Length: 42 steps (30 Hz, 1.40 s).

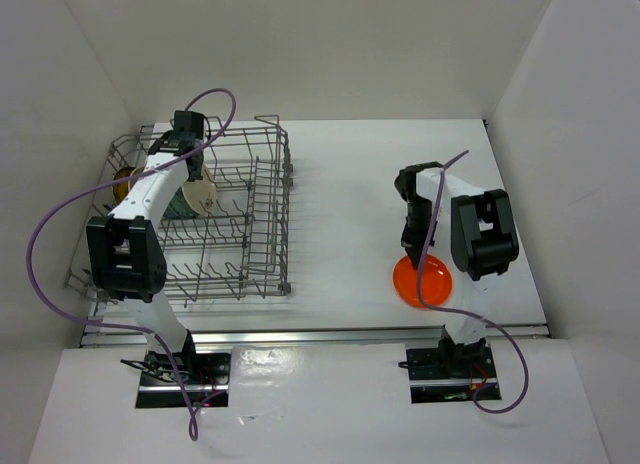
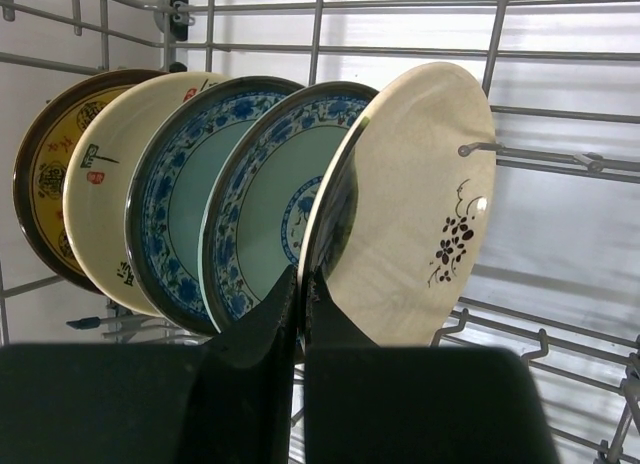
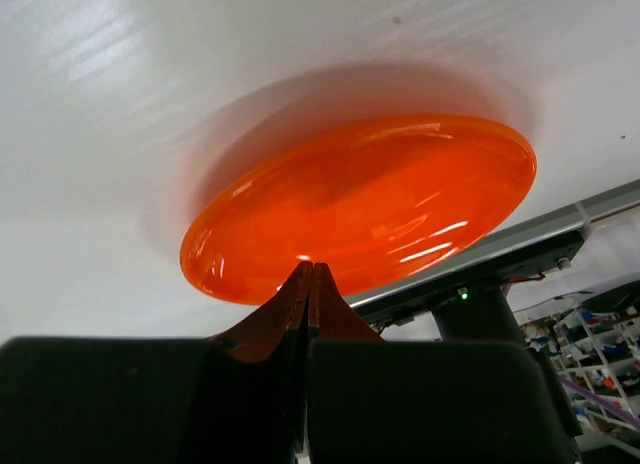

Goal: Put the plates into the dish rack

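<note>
The dish rack (image 1: 262, 246) stands at the left. In the left wrist view, several plates stand on edge in a row in the rack (image 2: 560, 110): a brown-yellow plate (image 2: 42, 174), a cream plate (image 2: 105, 179), two blue-green plates (image 2: 180, 189) (image 2: 270, 199), and a cream plate with a dark flower (image 2: 420, 204). My left gripper (image 2: 302, 276) is shut on the upper rim of that flower plate (image 1: 203, 196). The orange plate (image 1: 425, 284) lies flat on the table at the right. My right gripper (image 3: 312, 267) is shut, its tips at the orange plate's (image 3: 380, 199) rim.
White walls enclose the table on three sides. A metal rail (image 1: 320, 334) runs along the near table edge, just beyond the orange plate. The right half of the rack holds only upright tines.
</note>
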### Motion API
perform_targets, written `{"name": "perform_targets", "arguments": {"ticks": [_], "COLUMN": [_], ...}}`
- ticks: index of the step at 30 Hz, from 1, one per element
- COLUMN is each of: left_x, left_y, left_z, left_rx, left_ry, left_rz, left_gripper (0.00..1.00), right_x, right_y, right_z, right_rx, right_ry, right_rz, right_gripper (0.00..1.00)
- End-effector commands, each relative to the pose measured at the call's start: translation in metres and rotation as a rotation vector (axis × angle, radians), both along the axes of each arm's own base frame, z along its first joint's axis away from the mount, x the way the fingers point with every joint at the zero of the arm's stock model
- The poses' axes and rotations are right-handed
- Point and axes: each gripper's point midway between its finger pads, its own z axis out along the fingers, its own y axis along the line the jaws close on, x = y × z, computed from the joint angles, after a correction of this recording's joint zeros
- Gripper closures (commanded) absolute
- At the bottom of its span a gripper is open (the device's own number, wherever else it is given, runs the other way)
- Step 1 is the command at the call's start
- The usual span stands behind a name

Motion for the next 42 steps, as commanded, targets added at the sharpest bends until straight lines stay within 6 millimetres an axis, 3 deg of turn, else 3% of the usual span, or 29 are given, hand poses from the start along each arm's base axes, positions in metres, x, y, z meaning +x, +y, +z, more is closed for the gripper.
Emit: {"name": "perform_targets", "arguments": {"ticks": [1, 5, 6, 10, 12, 16, 21, 24, 25, 28, 31, 34, 36, 37, 39, 40, 41, 42], "left_x": [0.006, 0.007, 0.005, 0.000, -0.006, -0.017, -0.027, -0.028, -0.028, -0.026, -0.025, -0.026, -0.026, -0.028, -0.028, -0.027, -0.024, -0.023], "left_y": [-0.019, -0.023, -0.025, -0.033, -0.032, -0.030, -0.025, -0.021, -0.019, -0.020, -0.019, -0.019, -0.019, -0.019, -0.021, -0.026, -0.030, -0.034], "left_z": [-0.011, -0.009, -0.011, -0.001, -0.002, 0.003, 0.029, 0.045, 0.054, 0.080, 0.106, 0.122, 0.133, 0.138, 0.141, 0.140, 0.140, 0.139], "left_rx": [-0.063, -0.068, -0.075, -0.075, -0.074, -0.068, -0.043, -0.029, -0.022, -0.041, -0.048, -0.059, -0.063, -0.072, -0.088, -0.114, -0.136, -0.161], "left_ry": [0.013, 0.016, 0.027, 0.013, 0.031, 0.048, -0.007, -0.050, -0.072, -0.147, -0.214, -0.259, -0.293, -0.317, -0.336, -0.336, -0.347, -0.348], "left_rz": [-0.039, -0.041, -0.046, -0.067, -0.066, -0.050, -0.017, 0.007, 0.014, 0.026, 0.041, 0.046, 0.046, 0.052, 0.050, 0.036, 0.027, 0.017], "left_gripper": [1.00, 0.92, 0.80, 0.59, 0.59, 0.45, 0.25, 0.06, 0.00, 0.00, 0.00, 0.00, 0.00, 0.00, 0.00, 0.00, 0.00, 0.00], "right_x": [0.010, 0.016, 0.016, 0.021, 0.023, 0.025, 0.024, 0.042, 0.055, 0.079, 0.126, 0.151, 0.178, 0.184, 0.217, 0.225, 0.250, 0.259], "right_y": [0.001, 0.008, 0.008, 0.012, 0.015, 0.019, 0.022, 0.024, 0.026, 0.027, 0.039, 0.049, 0.061, 0.064, 0.071, 0.077, 0.080, 0.084], "right_z": [-0.010, -0.021, -0.021, -0.030, -0.033, -0.040, -0.048, -0.050, -0.047, -0.049, -0.038, -0.038, -0.030, -0.035, -0.026, -0.034, -0.020, -0.018], "right_rx": [-0.029, -0.026, -0.036, -0.032, -0.022, -0.010, -0.008, -0.008, -0.009, -0.025, 0.002, 0.040, 0.087, 0.101, 0.137, 0.161, 0.180, 0.195], "right_ry": [-0.030, -0.044, -0.047, -0.060, -0.061, -0.072, -0.066, -0.109, -0.140, -0.175, -0.282, -0.322, -0.400, -0.407, -0.497, -0.500, -0.572, -0.591], "right_rz": [-0.007, 0.014, 0.026, 0.035, 0.032, 0.039, 0.057, 0.069, 0.071, 0.086, 0.105, 0.130, 0.152, 0.161, 0.178, 0.188, 0.193, 0.204], "right_gripper": [1.00, 1.00, 1.00, 1.00, 1.00, 1.00, 1.00, 1.00, 1.00, 1.00, 1.00, 1.00, 1.00, 1.00, 1.00, 1.00, 1.00, 1.00]}}
